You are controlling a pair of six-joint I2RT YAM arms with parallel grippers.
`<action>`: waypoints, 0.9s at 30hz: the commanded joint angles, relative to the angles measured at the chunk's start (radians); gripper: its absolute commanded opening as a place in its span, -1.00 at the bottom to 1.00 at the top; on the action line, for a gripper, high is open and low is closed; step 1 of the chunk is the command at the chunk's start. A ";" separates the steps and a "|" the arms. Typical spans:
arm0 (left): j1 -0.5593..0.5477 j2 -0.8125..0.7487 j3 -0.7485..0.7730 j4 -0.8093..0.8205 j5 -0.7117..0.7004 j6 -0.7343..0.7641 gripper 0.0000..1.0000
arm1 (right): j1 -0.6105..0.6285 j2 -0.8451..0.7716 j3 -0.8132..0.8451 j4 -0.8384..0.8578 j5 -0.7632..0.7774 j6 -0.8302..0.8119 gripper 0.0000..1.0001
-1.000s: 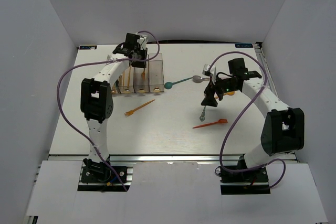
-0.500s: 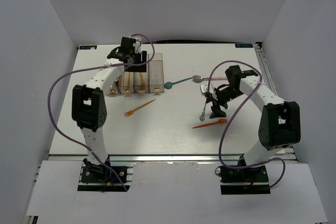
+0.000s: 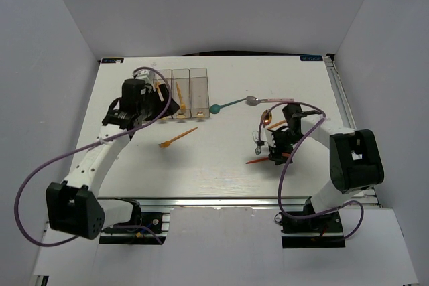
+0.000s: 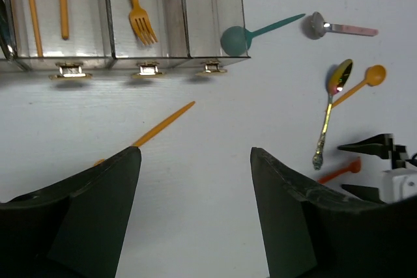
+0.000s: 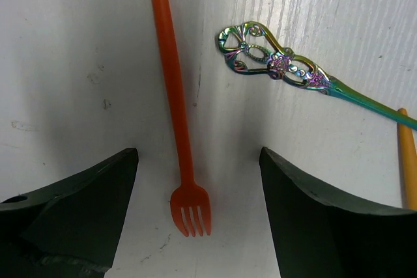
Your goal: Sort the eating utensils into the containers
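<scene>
The containers (image 3: 190,90) stand in a row at the back left and hold orange utensils, among them an orange fork (image 4: 138,12). My left gripper (image 3: 164,106) is open and empty, just in front of them (image 4: 194,161). Loose on the table lie an orange fork (image 3: 178,136), a teal spoon (image 3: 224,106), a metal spoon with a pink handle (image 3: 258,100), an iridescent spoon (image 3: 261,130), an orange spoon (image 4: 361,83) and a red fork (image 5: 177,96). My right gripper (image 3: 275,151) is open, low over the red fork, its fingers either side of the tines (image 5: 199,157).
Purple cables loop from both arms; the left one sags over the table's left edge (image 3: 40,172). The table's right edge (image 3: 338,98) lies close to the right arm. White walls enclose the back and both sides.
My left gripper has drawn back from above the containers and up, to high above the table in front of them. My right gripper has moved nearer and down onto the red fork.
</scene>
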 commanded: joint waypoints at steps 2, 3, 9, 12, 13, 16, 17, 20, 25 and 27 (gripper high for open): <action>0.004 -0.124 -0.097 0.082 0.041 -0.149 0.56 | 0.019 -0.012 -0.058 0.114 0.085 0.035 0.55; 0.004 -0.158 -0.097 0.104 0.040 -0.165 0.56 | 0.019 -0.023 -0.070 0.125 0.092 0.030 0.42; 0.004 -0.259 -0.259 0.254 0.044 -0.341 0.54 | 0.025 -0.101 -0.175 0.128 0.108 -0.076 -0.39; 0.004 -0.273 -0.301 0.313 0.047 -0.395 0.53 | 0.029 -0.161 -0.224 0.085 0.082 -0.140 -0.59; 0.004 -0.270 -0.306 0.322 0.049 -0.411 0.53 | 0.032 -0.176 -0.235 0.075 0.076 -0.177 -0.63; 0.004 -0.253 -0.315 0.365 0.079 -0.445 0.52 | 0.040 -0.233 -0.249 0.032 0.034 -0.220 -0.80; 0.004 -0.249 -0.319 0.375 0.092 -0.453 0.51 | 0.043 -0.239 -0.241 0.021 0.019 -0.220 -0.88; 0.004 -0.224 -0.350 0.438 0.150 -0.502 0.48 | 0.068 -0.247 -0.164 -0.042 -0.070 -0.174 -1.00; 0.002 -0.198 -0.414 0.576 0.233 -0.620 0.41 | 0.199 -0.218 0.087 -0.117 -0.260 0.089 -1.00; -0.004 -0.193 -0.424 0.601 0.241 -0.637 0.41 | 0.253 -0.204 0.179 -0.034 -0.335 0.328 -1.00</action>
